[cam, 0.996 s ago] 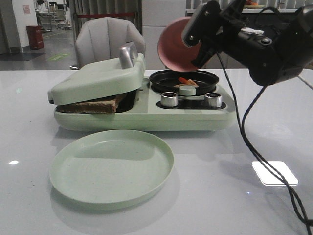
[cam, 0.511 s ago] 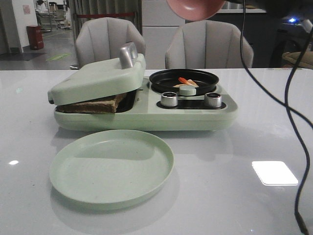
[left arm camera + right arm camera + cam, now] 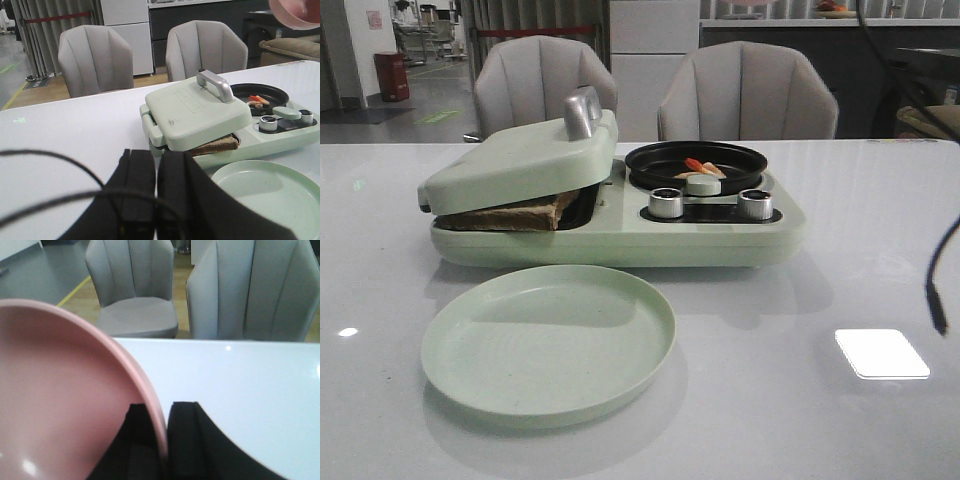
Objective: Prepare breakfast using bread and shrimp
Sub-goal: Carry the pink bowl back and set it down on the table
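The bread [image 3: 510,213] lies in the pale green breakfast maker [image 3: 620,240] under its nearly closed lid [image 3: 520,160], one corner sticking out; it also shows in the left wrist view [image 3: 217,145]. The shrimp [image 3: 700,167] lie in the maker's black round pan [image 3: 650,165], also seen from the left wrist [image 3: 257,101]. My right gripper [image 3: 165,412] is shut on the rim of an empty pink bowl [image 3: 60,390], held high; it is out of the front view. My left gripper [image 3: 156,157] is shut and empty, left of the maker.
An empty pale green plate [image 3: 548,340] lies in front of the maker. Two silver knobs [image 3: 666,203] sit below the pan. Two grey chairs [image 3: 745,90] stand behind the table. A black cable [image 3: 940,270] hangs at the right. The pink bowl's edge shows in the left wrist view [image 3: 295,12].
My right arm has lifted the pink bowl up and away from above the pan, leaving the front view. The shrimp, bread and green plate have not moved.
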You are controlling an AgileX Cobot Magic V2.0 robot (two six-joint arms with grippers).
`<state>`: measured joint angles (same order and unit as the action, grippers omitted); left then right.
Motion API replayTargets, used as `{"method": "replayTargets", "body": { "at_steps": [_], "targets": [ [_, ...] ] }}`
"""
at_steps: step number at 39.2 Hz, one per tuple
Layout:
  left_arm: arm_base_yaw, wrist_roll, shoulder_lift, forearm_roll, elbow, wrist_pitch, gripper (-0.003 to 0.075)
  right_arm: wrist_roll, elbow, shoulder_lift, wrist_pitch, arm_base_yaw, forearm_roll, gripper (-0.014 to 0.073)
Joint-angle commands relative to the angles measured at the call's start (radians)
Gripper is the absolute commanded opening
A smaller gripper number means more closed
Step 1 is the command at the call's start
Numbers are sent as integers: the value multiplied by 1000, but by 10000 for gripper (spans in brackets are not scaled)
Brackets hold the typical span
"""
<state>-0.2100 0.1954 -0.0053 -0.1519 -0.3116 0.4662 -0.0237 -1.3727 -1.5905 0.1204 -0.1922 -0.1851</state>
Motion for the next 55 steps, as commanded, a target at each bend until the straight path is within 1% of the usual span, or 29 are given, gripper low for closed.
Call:
{"method": "replayTargets", "body": {
  "at_steps": [1,10,13,21,24,28,36,44,52,55],
  "targets": [
    [-1,-9,-9,-14,-27,-76,114,5,-33,92,88,44,-28,122],
    [-1,-9,-9,-14,-27,-76,114,5,-28,133,398,181,-81,122],
    [-1,-9,-9,-14,-27,-76,114,4,-8,133,456,235,-97,122],
    [-1,-9,-9,-14,-27,-76,114,-38,108,127,471,344,-147,122],
    [-1,-9,-9,-14,-27,-76,114,-73,147,109,480,367,-167,122],
    [-1,-9,-9,-14,-27,-76,114,-80,158,59,510,384,-171,122],
    [-1,-9,-9,-14,-27,-76,114,-80,156,-80,539,388,-181,122],
    [-1,-9,-9,-14,-27,-76,114,-80,154,-174,504,388,-183,122],
    [-1,-9,-9,-14,-27,-76,114,-92,85,-238,536,388,-184,127],
    [-1,-9,-9,-14,-27,-76,114,-101,65,-251,538,388,-184,160]
  ]
}}
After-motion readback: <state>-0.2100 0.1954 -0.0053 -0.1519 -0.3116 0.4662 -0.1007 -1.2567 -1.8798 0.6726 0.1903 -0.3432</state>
